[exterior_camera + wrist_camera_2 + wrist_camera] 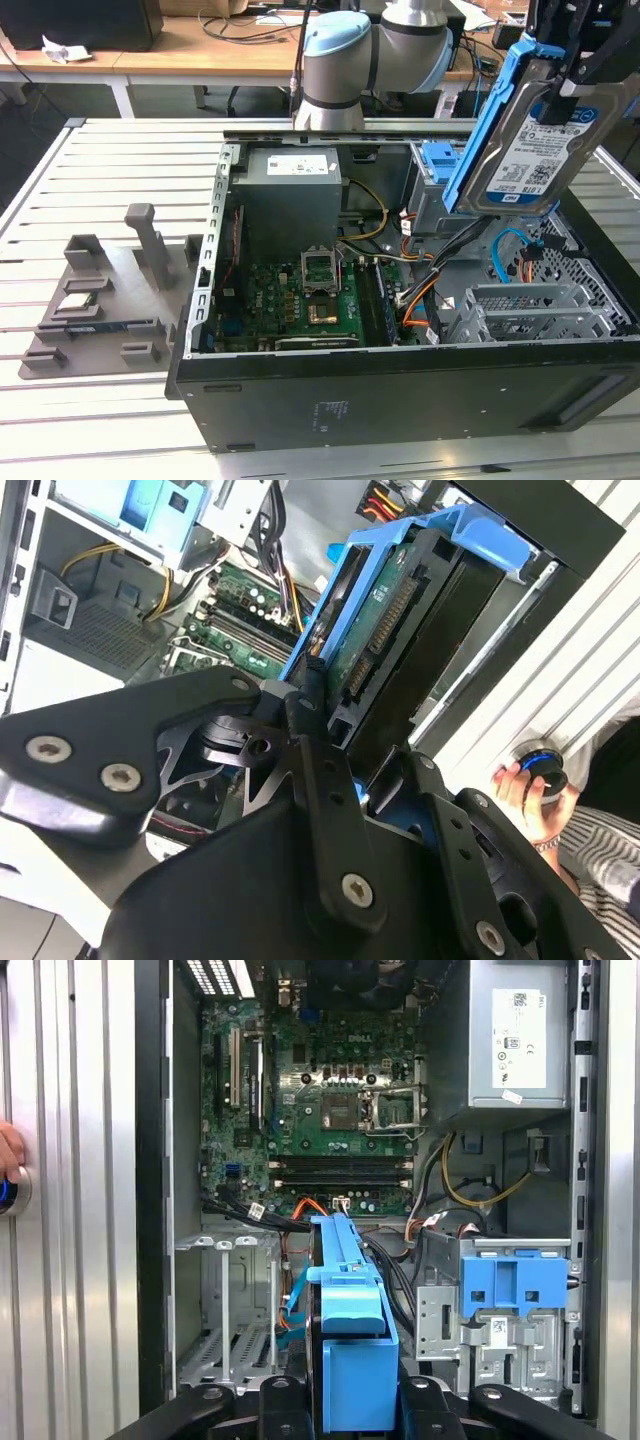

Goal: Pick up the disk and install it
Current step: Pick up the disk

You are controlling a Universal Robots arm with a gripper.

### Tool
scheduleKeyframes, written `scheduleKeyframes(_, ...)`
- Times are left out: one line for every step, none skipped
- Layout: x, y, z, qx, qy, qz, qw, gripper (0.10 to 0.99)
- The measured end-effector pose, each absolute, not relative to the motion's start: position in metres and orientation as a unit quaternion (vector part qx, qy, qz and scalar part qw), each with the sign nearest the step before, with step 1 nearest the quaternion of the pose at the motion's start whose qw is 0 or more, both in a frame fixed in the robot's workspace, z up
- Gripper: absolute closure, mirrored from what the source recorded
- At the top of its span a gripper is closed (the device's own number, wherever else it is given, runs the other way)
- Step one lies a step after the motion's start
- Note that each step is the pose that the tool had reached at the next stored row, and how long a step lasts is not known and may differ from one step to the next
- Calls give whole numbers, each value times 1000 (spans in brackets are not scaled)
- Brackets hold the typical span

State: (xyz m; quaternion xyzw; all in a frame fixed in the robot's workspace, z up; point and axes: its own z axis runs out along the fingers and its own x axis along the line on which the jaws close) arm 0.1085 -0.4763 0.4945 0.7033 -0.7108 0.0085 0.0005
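One disk (525, 140) hangs tilted above the open computer case (400, 375) in the exterior view, clamped in the gripper (585, 85), whose body is cut off by the frame. In the second wrist view, black fingers (315, 760) pinch its blue bracket; a hand (520, 785) holds something blue I can't identify. In the first wrist view I see the disk edge-on, its label hidden.

A slatted metal table (100, 170) fronts a cable-strewn wooden desk (180, 62).
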Motion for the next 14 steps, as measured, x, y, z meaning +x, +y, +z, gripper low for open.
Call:
scheduleKeyframes(109, -477, 494, 703, -711, 8, 1, 722)
scheduleKeyframes(109, -479, 494, 703, -711, 8, 0, 722)
scheduleKeyframes(109, -480, 494, 703, -711, 8, 0, 722)
scheduleKeyframes(109, -480, 494, 703, -711, 8, 1, 722)
scheduleKeyframes(109, -481, 494, 703, -711, 8, 1, 722)
scheduleKeyframes(109, -482, 494, 703, -711, 9, 1, 722)
scheduleKeyframes(109, -484, 494, 703, -711, 8, 1, 722)
scheduleKeyframes(109, -485, 494, 703, -711, 8, 0, 722)
scheduleKeyframes(109, -486, 494, 703, -711, 8, 1, 722)
scheduleKeyframes(109, -487, 494, 703, -711, 8, 1, 722)
scheduleKeyframes(108, -487, 494, 703, -711, 8, 0, 722)
scheduleKeyframes(109, -489, 494, 703, -711, 8, 0, 722)
scheduleKeyframes(109, -490, 494, 703, -711, 8, 0, 722)
scheduleKeyframes(109, -491, 494, 703, -711, 8, 1, 722)
